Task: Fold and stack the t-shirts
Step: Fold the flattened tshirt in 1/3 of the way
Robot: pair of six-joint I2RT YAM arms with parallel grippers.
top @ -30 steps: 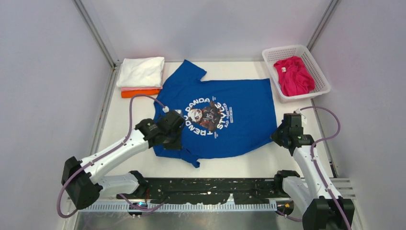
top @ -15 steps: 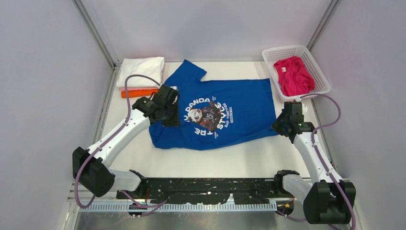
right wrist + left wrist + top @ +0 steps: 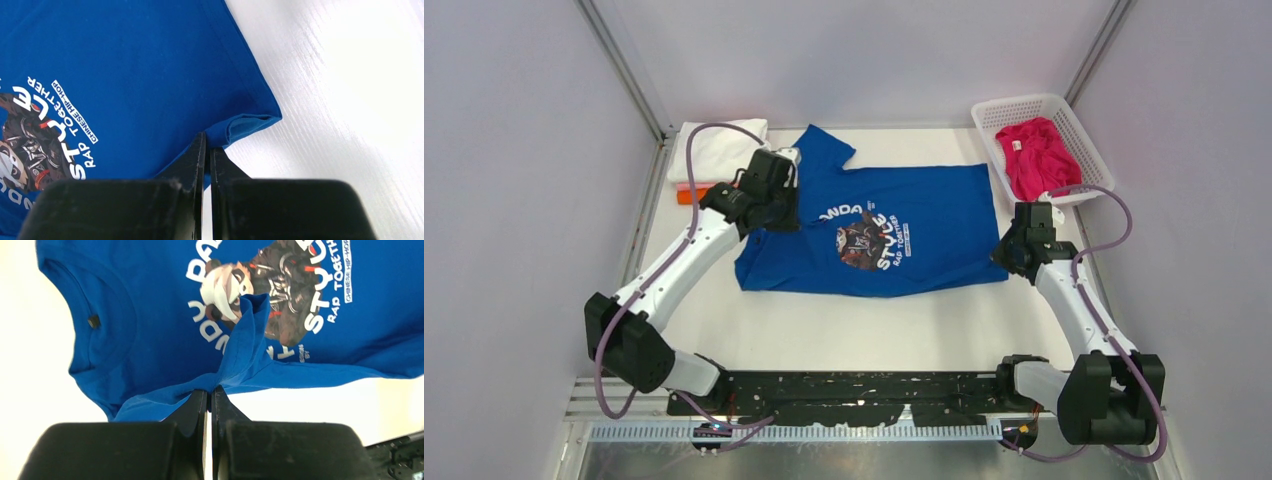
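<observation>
The left gripper (image 3: pixel 209 394), jaws closed on the near edge of the blue t-shirt (image 3: pixel 934 245), has carried that edge toward the far edge of the surface (image 3: pixel 844 340). The right gripper (image 3: pixel 207 145), jaws closed on the hem corner, followed. The lengthwise fold is judged under way. The t-shirt lies mid-surface, its print (image 3: pixel 869 235) partly covered.

top: you look down from high behind the near edge, far, whole table (image 3: pixel 824 340) | wrists: you look close, forward-down | shared by all three: blue t-shirt (image 3: pixel 944 270)

Bright even light, faint shadows, table (image 3: pixel 360 60) washed out
</observation>
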